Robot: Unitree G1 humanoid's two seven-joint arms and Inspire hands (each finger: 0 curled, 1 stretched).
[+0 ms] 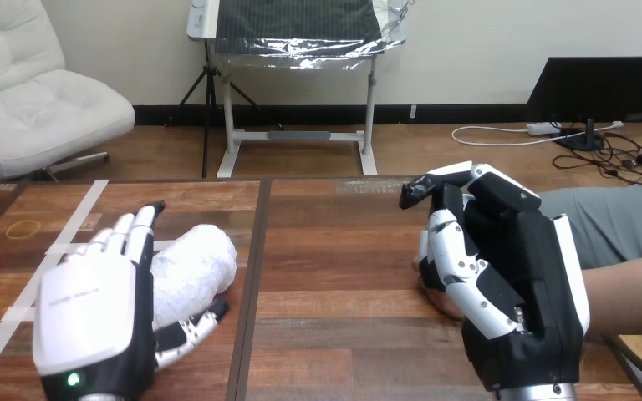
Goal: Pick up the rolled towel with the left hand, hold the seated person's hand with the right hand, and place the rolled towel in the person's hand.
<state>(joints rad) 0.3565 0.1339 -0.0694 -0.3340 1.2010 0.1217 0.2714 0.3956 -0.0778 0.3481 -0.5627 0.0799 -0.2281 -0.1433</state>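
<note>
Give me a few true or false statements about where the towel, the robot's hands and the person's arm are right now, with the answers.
1. The rolled towel lies on the table. True.
2. The left hand is beside the towel with straight fingers. True.
3. The towel is already in the person's hand. False: it is on the table next to the left hand.
4. The person's forearm comes in from the view's left. False: it comes in from the right.
5. The right hand rests on the towel. False: it is at the end of the person's forearm, apart from the towel.
</note>
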